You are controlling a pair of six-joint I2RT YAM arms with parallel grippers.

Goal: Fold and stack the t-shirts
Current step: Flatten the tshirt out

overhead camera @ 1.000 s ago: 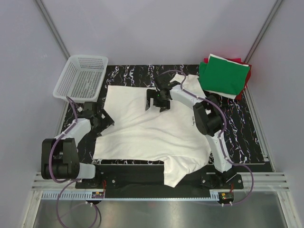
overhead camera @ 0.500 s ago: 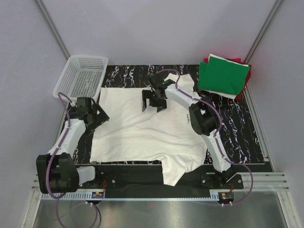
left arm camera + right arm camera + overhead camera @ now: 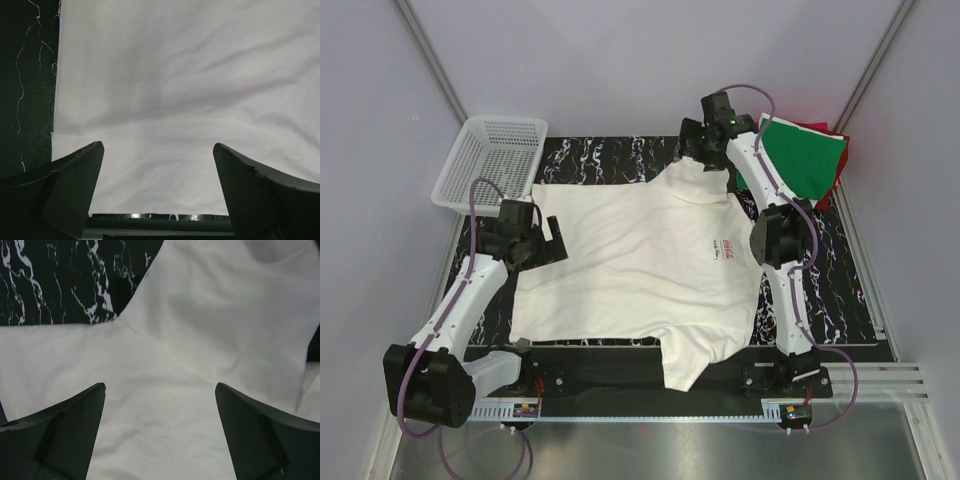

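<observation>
The cream-white t-shirt [image 3: 630, 260] lies flat on the black table [image 3: 840, 280]. Its long axis runs left to right in the top view, with the hem at the left and the chest logo [image 3: 717, 245] toward the right. The left gripper [image 3: 550, 247] hovers over the hem and the right gripper [image 3: 700, 148] over the far sleeve, both with jaws wide apart and holding nothing.
</observation>
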